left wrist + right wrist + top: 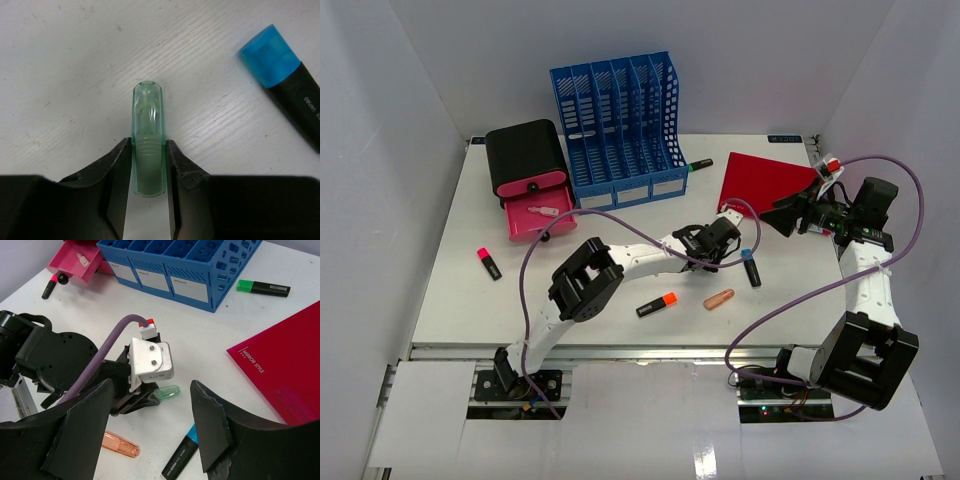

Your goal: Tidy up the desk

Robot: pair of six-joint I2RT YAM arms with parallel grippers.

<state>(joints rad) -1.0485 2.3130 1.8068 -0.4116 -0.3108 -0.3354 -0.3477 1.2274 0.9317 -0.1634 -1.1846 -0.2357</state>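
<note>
Lab cell staged as office: white panel walls (380, 150) around flat white desk (470, 300); blue slotted plastic file rack (620, 130) at twelve o'clock.

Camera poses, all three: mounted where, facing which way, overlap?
Top external: above and behind the robot, looking down on the desk; left arm and right arm show.
Left wrist: down at a slant; left tool closed on green cap.
Right wrist: across toward blue rack; right tool, left arm show.
Shared: both wrists see cap and blue marker.
</note>
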